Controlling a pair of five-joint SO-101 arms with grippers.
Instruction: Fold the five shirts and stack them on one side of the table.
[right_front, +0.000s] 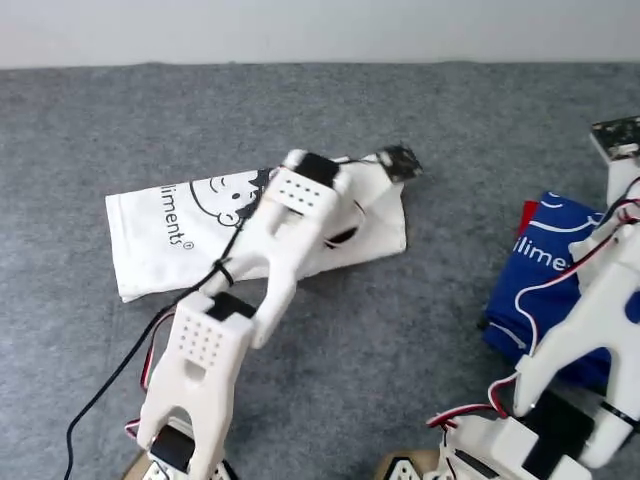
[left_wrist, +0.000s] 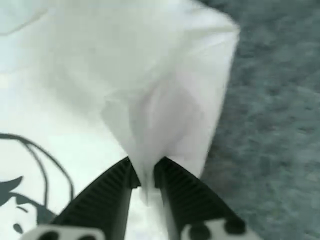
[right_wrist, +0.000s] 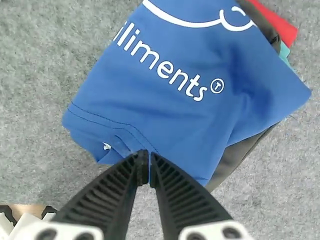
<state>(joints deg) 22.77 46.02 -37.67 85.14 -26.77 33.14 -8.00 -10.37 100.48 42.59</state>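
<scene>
A white shirt (right_front: 170, 230) with a black cartoon print lies partly folded on the grey table (right_front: 400, 330), left of centre. My left gripper (left_wrist: 146, 177) is shut on a raised fold of the white shirt (left_wrist: 150, 75) near its right end; the left arm (right_front: 290, 215) stretches over the cloth. At the table's right side sits a stack topped by a folded blue shirt (right_wrist: 200, 95) with white lettering, also seen as the blue shirt (right_front: 545, 270). My right gripper (right_wrist: 149, 167) hangs over the stack's near edge, shut, with no cloth visibly between its fingers.
Under the blue shirt show a red layer (right_wrist: 274, 24), a teal edge (right_wrist: 284, 52) and a dark layer (right_wrist: 245, 150). The right arm (right_front: 590, 330) covers part of the stack. Bare grey carpet lies between the two shirts and along the back.
</scene>
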